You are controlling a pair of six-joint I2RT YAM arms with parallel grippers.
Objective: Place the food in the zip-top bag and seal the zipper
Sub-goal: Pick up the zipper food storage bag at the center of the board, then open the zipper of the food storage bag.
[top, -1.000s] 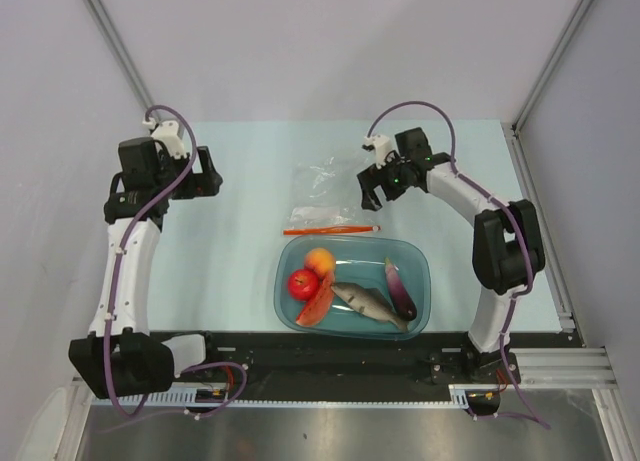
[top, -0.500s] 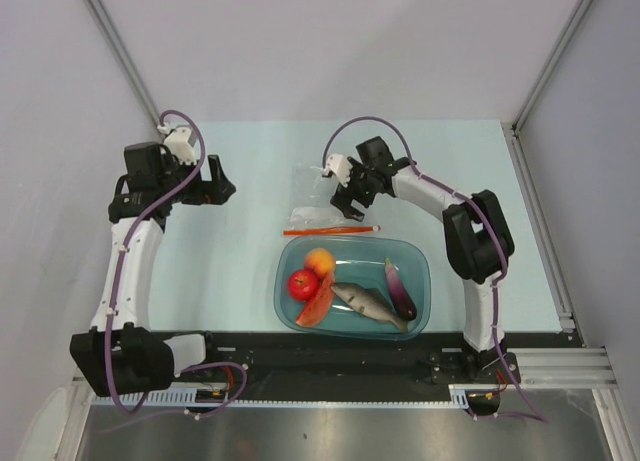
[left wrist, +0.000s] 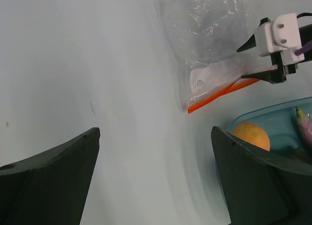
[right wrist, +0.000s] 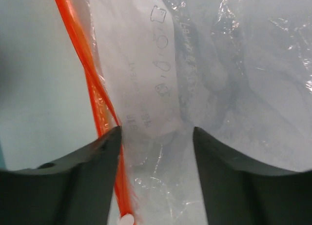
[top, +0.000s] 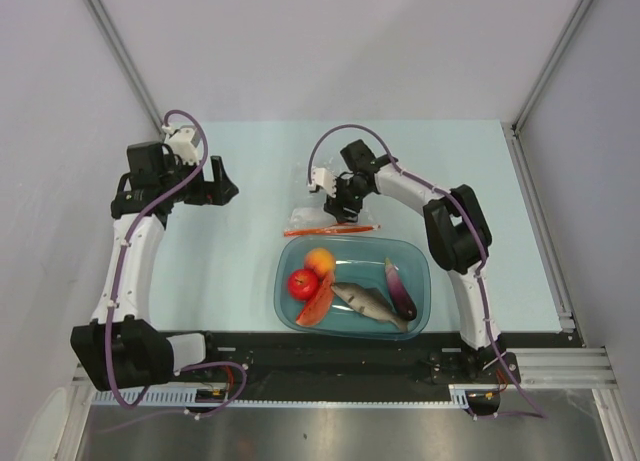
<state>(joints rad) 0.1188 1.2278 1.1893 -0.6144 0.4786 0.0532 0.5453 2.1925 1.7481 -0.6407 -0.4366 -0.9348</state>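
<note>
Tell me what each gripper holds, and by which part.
Nothing is gripped yet: the left gripper is open and empty; the right gripper straddles the zip-top bag beside its zipper, jaws apart.

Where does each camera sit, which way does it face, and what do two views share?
Top external: above and behind the bases, looking down at the table, both arms.
Left wrist: on the left gripper, facing across the table to the zip-top bag, own fingers at bottom corners.
Right wrist: on the right gripper, close over the bag, own fingers below.
Shared: both wrist views show the zipper.
</note>
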